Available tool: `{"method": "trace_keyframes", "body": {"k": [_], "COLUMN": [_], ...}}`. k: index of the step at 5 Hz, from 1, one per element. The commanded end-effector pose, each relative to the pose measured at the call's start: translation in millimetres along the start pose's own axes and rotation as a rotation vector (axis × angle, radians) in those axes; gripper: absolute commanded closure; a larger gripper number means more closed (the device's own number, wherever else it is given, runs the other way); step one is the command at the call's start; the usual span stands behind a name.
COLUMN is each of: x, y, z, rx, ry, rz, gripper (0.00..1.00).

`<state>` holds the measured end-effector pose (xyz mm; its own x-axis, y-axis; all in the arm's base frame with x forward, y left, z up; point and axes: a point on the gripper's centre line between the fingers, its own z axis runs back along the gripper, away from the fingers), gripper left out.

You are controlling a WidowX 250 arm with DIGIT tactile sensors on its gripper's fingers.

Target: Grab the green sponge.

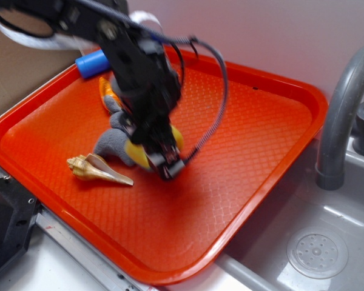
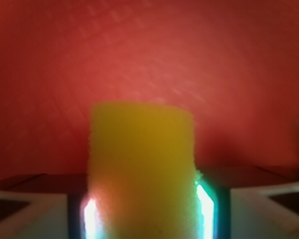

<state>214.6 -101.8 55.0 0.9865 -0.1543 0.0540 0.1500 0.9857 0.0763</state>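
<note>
The green sponge [image 1: 178,138] shows mostly yellow and lies near the middle of the orange tray [image 1: 255,151], right against the grey plush rabbit [image 1: 109,143]. My gripper [image 1: 168,166] reaches down over it, the black arm hiding most of the sponge. In the wrist view the sponge [image 2: 142,154] fills the whole gap between my two fingers, which press on both of its sides, so my gripper [image 2: 147,214] is shut on it. Its dark scouring face is hidden.
A beige seashell [image 1: 98,170] lies just left of the sponge, in the tray's left half. A blue cylinder [image 1: 92,63] and an orange object [image 1: 105,91] sit at the tray's back left. A grey faucet [image 1: 340,121] and sink drain [image 1: 317,251] stand to the right.
</note>
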Motion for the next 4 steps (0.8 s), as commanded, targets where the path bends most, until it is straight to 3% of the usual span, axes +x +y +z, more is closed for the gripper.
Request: {"method": "trace_keyframes", "body": {"k": [1,2,3,4], "x": [-8,-21,-30,-28], "y": [47,74,89,85], "z": [96,137,161,156], "rx": [-0.07,-0.165,-0.179,-0.207], "ry": [-0.041,-0.079,-0.13,-0.158], "rz": [0.253,0.34,0.397,0.357], "gripper": [1.0,1.0,1.0,1.0]}}
